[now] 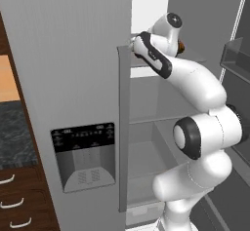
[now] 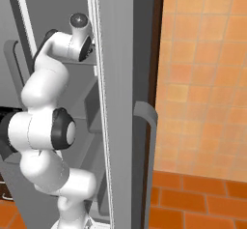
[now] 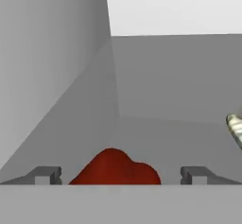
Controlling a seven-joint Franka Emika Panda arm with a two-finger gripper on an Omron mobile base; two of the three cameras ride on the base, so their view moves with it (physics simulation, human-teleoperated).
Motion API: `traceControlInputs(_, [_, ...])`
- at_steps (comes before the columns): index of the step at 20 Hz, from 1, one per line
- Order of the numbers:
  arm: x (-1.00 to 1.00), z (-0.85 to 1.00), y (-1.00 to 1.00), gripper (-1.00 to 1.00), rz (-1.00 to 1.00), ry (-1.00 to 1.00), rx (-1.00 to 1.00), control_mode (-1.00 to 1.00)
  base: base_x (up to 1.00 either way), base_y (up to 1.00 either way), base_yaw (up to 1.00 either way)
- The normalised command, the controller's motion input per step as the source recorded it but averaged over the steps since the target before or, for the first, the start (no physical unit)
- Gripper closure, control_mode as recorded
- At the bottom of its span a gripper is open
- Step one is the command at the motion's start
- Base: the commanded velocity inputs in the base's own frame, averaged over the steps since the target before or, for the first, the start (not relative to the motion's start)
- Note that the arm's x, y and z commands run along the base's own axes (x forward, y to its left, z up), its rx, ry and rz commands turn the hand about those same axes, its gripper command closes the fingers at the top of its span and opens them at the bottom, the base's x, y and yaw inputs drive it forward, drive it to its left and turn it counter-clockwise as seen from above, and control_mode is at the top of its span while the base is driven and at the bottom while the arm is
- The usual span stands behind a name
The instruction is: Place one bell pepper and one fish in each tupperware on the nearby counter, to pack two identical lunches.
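Note:
In the hand view a red bell pepper (image 3: pixel 116 168) lies on a grey fridge shelf, low between my gripper's (image 3: pixel 120 174) two dark fingertips (image 3: pixel 45 174). The gripper stands open around it, with a gap on either side and no visible contact. A pale striped fish (image 3: pixel 235 127) pokes in at the right edge of the same shelf. In the left base view my arm (image 1: pixel 195 79) reaches up into the open fridge at an upper shelf. The dark speckled counter (image 1: pixel 14 132) over brown drawers shows at the far left. The tupperware is out of view.
The closed grey fridge door with its dispenser panel (image 1: pixel 84 154) stands left of the arm. The open door's bin (image 1: pixel 237 54) is on the right. Its edge and handle (image 2: pixel 144 114) are close beside the arm. A small brown object (image 1: pixel 181 46) sits behind the wrist.

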Motion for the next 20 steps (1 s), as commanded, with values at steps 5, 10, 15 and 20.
traceControlInputs(5, [0.00, -0.81, 0.05, -1.00, -0.03, 0.18, -0.02, -1.00, 0.00, 0.00, 0.00])
traceControlInputs(10, [0.16, -0.67, 0.24, 1.00, 0.00, 0.02, -0.06, -1.00, 0.00, 0.00, 0.00])
traceControlInputs(15, [-0.16, -0.69, 0.18, 1.00, -0.01, -0.01, -0.08, -1.00, 0.00, 0.00, 0.00])
traceControlInputs(20, [-0.99, -0.08, -0.09, 1.00, -0.07, -0.14, 0.00, -1.00, 0.00, 0.00, 0.00])
